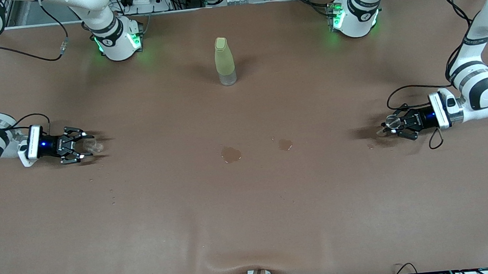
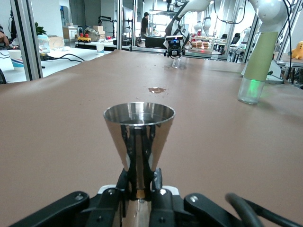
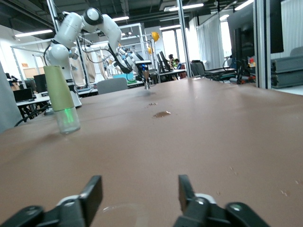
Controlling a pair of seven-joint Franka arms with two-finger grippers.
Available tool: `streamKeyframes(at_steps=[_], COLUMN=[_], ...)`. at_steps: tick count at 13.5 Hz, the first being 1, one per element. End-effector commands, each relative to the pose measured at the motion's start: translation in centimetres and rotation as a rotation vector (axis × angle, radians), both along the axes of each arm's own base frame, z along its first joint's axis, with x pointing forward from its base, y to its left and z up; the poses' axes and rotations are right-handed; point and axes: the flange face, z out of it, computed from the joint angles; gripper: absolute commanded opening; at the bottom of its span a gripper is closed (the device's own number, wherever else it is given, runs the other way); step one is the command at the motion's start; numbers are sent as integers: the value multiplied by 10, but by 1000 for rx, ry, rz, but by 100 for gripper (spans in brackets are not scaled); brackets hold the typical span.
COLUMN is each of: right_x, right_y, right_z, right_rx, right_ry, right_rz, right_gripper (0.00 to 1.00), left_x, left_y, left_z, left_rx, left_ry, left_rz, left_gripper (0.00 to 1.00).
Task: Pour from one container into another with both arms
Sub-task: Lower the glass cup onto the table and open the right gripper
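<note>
The silvery jigger [image 2: 139,135] stands upright with my left gripper [image 2: 139,177] shut on its narrow waist. In the front view the jigger [image 1: 392,120] and the left gripper [image 1: 387,128] sit low at the left arm's end of the table. The small clear glass cup [image 1: 93,145] stands on the table at the right arm's end, at the fingertips of my right gripper [image 1: 86,146]. The right wrist view shows only the cup's rim [image 3: 120,212] between the fingers of the right gripper [image 3: 139,187], which is open and not touching it.
A tall yellow-green bottle [image 1: 224,61] stands mid-table toward the robots' bases, seen also as the bottle [image 2: 258,61] and the bottle [image 3: 61,97]. Two small wet patches [image 1: 231,154] [image 1: 285,144] lie mid-table on the brown mat [image 1: 251,220]. Small drops dot the mat near each gripper.
</note>
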Motion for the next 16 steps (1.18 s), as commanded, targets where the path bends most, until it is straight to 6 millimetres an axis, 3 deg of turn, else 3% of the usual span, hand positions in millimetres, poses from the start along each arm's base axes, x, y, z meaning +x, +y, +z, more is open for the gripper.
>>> streamKeyframes(at_steps=[1, 5, 9, 13, 16], right_x=[15, 49, 90, 128, 144], right_y=[-5, -36, -57, 0, 23], right_z=[9, 48, 126, 226, 290], right_rx=[-9, -108, -226, -399, -577], right_ry=[-15, 87, 302, 390, 506], right_rz=[33, 47, 63, 61, -98], right_gripper=[100, 100, 100, 100, 100], left_x=[8, 2, 3, 3, 1], left_y=[1, 8, 8, 7, 8], left_z=[-7, -18, -21, -23, -25], left_rx=[-19, -29, -41, -52, -58], left_ry=[-27, -11, -8, -3, 8], left_rz=[-29, -12, -14, -15, -11], left_gripper=[0, 0, 21, 32, 44])
